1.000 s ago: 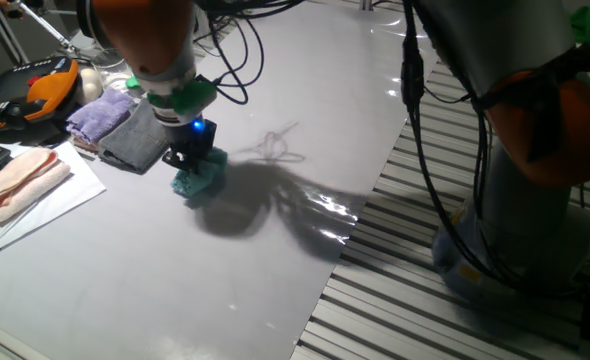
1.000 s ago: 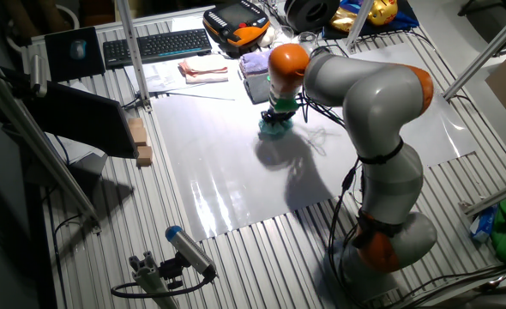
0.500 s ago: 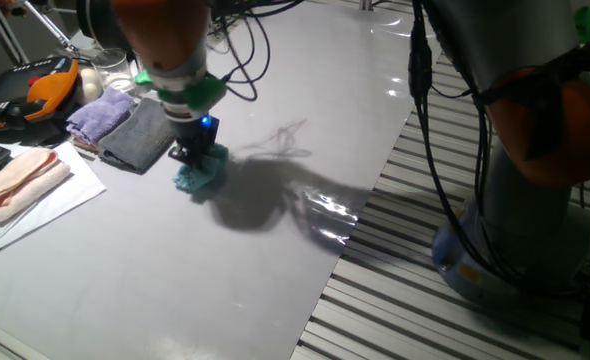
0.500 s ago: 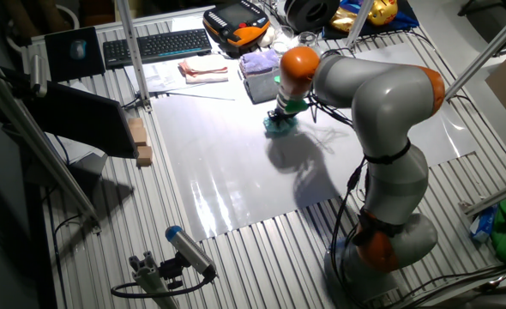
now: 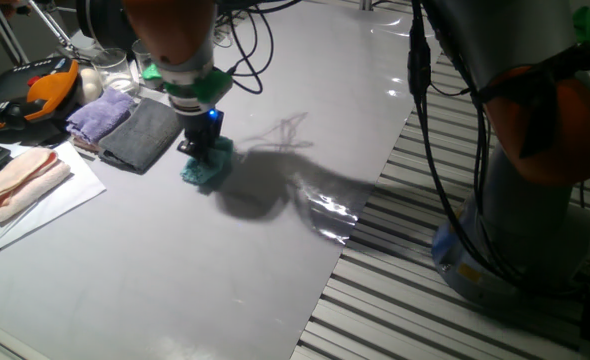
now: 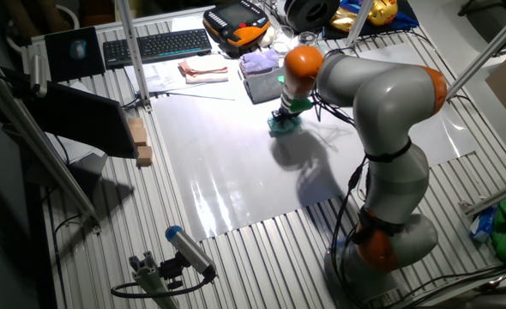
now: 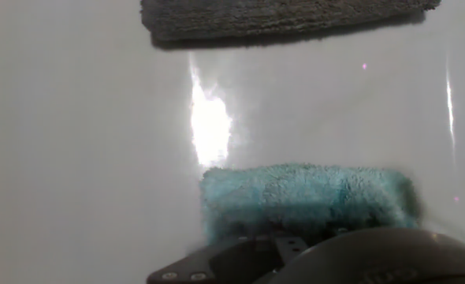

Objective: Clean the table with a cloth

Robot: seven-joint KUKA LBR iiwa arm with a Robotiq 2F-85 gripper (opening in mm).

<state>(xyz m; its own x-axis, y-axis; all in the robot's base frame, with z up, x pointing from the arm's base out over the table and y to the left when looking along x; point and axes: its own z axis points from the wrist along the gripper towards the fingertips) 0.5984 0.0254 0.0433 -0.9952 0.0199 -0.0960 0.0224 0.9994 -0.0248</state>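
The teal terry cloth (image 5: 206, 167) lies bunched on the pale grey table (image 5: 275, 250), pressed down under my gripper (image 5: 203, 150). In the other fixed view the cloth (image 6: 284, 125) sits below the orange wrist, with the gripper (image 6: 285, 116) on top of it. In the hand view the cloth (image 7: 303, 197) fills the lower middle, pinched at its near edge by my gripper (image 7: 295, 237). The fingertips are hidden in the fabric. The table (image 7: 75, 158) shows bare around it.
A dark grey folded cloth (image 5: 140, 135) lies just left of the teal one, and beyond it in the hand view (image 7: 280, 16). A lilac cloth (image 5: 100, 112), a pink cloth (image 5: 15, 180) on paper, and a keyboard (image 6: 154, 45) sit at the table's edge. Cables (image 5: 240, 45) hang behind.
My gripper has slid the teal cloth across the table, a little to the right and away from the front edge, along the dark grey cloth's side.
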